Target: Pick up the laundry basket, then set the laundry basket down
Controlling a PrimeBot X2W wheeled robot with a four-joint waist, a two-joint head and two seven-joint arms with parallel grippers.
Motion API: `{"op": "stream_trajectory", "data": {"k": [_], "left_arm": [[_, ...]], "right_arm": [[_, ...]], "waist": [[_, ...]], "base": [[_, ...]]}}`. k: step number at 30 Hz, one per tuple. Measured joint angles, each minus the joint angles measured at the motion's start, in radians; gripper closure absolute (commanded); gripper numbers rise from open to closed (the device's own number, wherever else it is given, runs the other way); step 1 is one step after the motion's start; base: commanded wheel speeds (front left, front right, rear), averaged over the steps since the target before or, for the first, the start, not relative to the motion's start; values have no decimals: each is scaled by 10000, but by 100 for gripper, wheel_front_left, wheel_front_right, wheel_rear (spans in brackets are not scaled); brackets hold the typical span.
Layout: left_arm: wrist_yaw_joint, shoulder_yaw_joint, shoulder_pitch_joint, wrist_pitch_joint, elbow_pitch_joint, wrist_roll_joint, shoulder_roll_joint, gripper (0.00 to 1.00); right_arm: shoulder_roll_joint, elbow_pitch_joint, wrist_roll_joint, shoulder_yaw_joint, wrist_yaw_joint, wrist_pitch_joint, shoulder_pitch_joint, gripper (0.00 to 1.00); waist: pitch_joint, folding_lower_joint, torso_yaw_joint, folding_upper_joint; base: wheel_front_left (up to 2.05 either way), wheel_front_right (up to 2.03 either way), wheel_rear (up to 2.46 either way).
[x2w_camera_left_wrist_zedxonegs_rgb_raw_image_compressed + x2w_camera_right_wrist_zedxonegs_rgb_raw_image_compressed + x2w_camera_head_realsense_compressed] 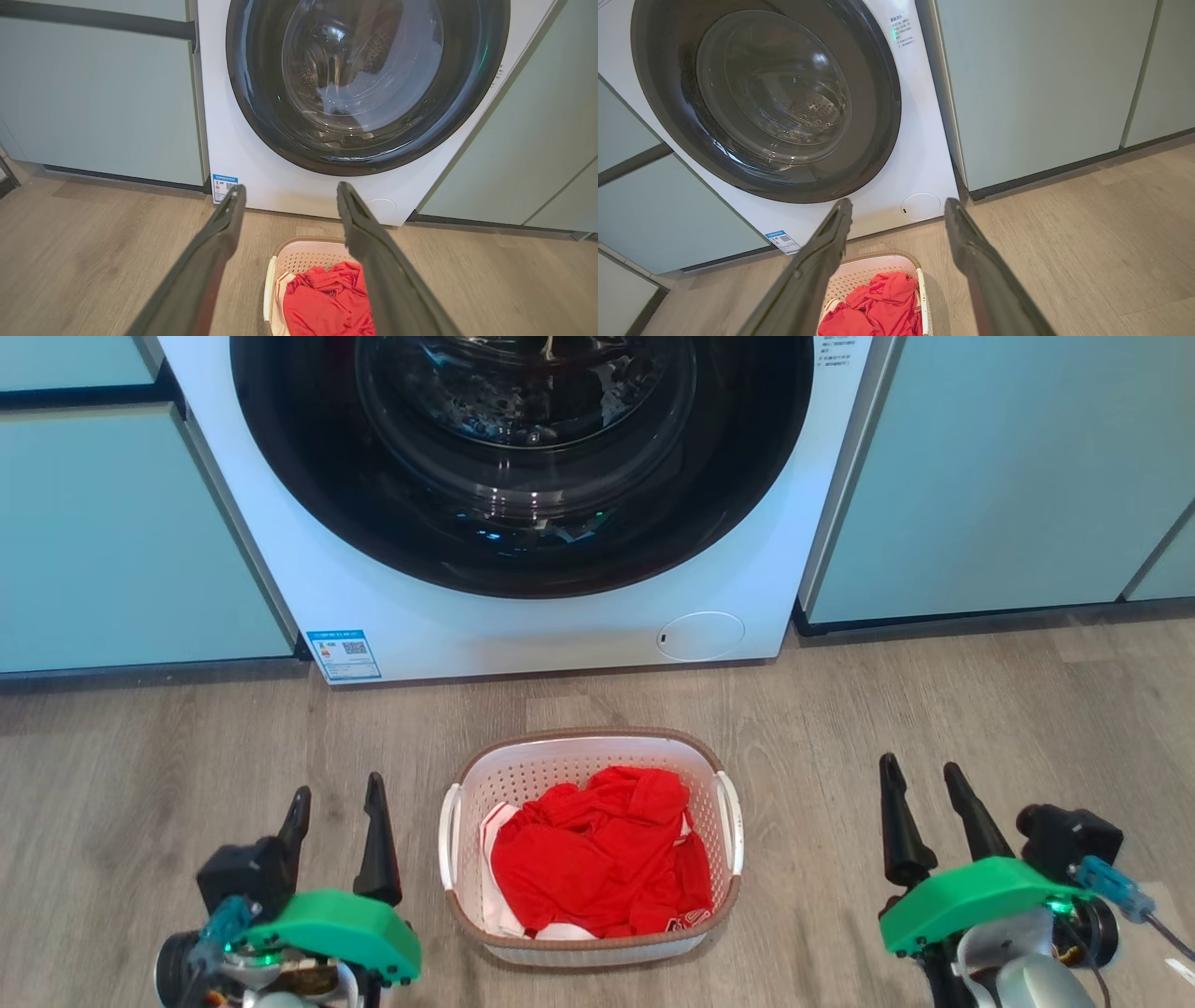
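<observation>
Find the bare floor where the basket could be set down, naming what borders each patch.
Bare floor lies between the basket and the left gripper, and a wider patch between the basket and the right gripper. More runs along the cabinets either side. Crowded: the narrow strip between basket and washer.

Wood floor (934, 709): laundry basket (592, 941), washer (523, 635).
</observation>
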Motion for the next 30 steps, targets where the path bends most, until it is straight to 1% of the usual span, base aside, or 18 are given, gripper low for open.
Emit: {"op": "stream_trajectory", "data": {"k": [11,19,30], "left_arm": [[-102,25,99,-272,-52,1135,-33,0],[-198,92,314,-535,-146,2115,-201,0],[-539,403,508,-803,-151,3258,-407,0]], "right_arm": [[-10,-90,-1193,174,0,-276,11,0],[-17,-196,-2094,357,0,-533,11,0],[-44,-399,-3292,556,0,-792,12,0]], "waist": [[-2,0,3,0],[22,0,-23,0],[46,0,-31,0]], "base": [[0,0,0],[0,0,0],[0,0,0]]}}
